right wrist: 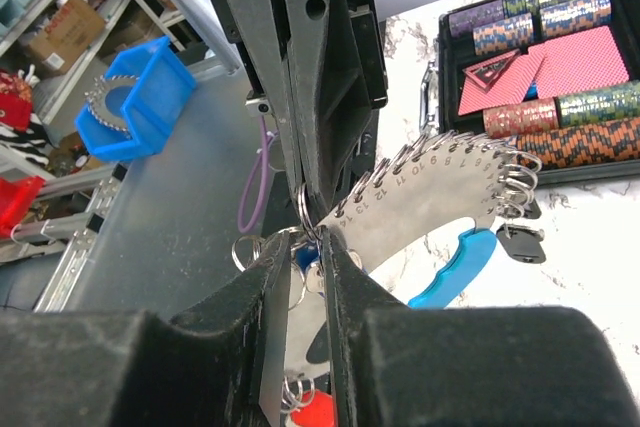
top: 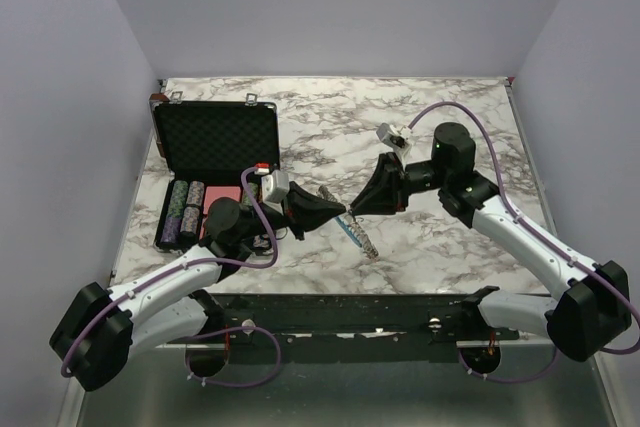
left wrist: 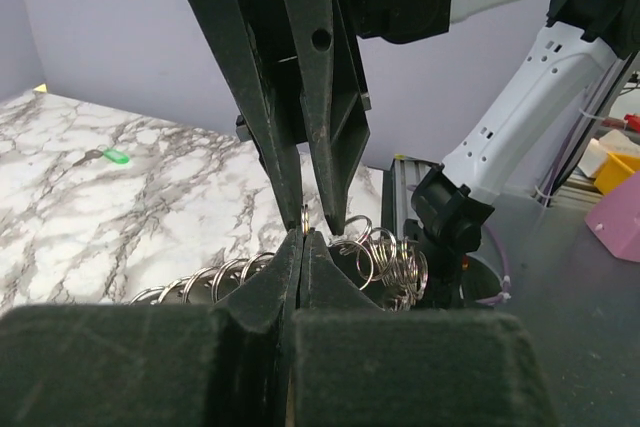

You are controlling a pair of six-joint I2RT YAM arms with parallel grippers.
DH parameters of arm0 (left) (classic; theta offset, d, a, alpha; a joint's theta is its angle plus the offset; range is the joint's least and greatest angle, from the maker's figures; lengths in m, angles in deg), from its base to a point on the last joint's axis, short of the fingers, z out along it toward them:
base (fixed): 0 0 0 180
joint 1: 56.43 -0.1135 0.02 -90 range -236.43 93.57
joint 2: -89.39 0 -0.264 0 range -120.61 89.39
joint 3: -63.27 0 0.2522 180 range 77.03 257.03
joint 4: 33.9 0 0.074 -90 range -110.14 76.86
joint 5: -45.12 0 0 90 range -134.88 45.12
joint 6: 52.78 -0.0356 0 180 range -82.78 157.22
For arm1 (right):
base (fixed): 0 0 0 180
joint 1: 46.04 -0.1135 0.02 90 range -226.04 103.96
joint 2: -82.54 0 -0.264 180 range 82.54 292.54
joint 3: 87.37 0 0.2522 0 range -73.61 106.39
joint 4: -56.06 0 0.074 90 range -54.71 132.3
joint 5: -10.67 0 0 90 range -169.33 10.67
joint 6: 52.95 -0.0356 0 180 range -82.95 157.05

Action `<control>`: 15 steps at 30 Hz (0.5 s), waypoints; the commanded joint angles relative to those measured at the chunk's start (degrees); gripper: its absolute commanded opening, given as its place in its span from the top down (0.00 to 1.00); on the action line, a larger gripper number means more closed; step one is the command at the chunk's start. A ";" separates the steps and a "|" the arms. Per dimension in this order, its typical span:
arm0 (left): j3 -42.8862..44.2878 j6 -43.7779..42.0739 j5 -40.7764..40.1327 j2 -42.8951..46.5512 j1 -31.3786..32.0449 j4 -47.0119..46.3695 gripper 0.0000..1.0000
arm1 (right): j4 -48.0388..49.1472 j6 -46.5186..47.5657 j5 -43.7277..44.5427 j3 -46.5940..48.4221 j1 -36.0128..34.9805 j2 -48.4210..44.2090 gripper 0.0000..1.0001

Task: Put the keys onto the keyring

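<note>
The veined marble tabletop (top: 450, 237) carries an open black case (top: 215, 137) lined with dimpled foam. Over the tabletop's near middle two matte black wedges meet tip to tip. The left pincer (left wrist: 302, 239) is pressed together, pinching a thin wire loop of the keyring (right wrist: 430, 202), a flat numbered steel plate with a light-blue grip. The right pincer (right wrist: 308, 247) is narrowly spread astride the plate's edge. A green-headed key (left wrist: 115, 156) lies apart on the marble.

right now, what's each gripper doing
left gripper: closed, pinching the keyring by one small ring
right gripper: slightly open, fingertips either side of that ring, not clamped on it
</note>
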 commanded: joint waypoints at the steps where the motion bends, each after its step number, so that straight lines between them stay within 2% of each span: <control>1: -0.10 1.77 -0.78 0.04 -0.32 -6.09 1.00 | 1.52 1.79 -2.21 -0.93 -0.08 -1.34 0.76; 6: 0.42 1.95 -0.70 -0.13 -0.32 -5.39 1.00 | 5.46 -0.40 -1.86 -1.63 0.01 -1.69 0.78; 10: 0.43 2.13 -0.61 -0.40 -0.32 -4.86 1.00 | 9.16 -3.13 -1.34 -1.98 0.01 -1.69 0.69; 15: 0.51 2.39 -1.13 -0.57 -0.32 -5.12 1.00 | 9.96 -3.84 -1.16 -2.24 -0.34 -1.69 0.80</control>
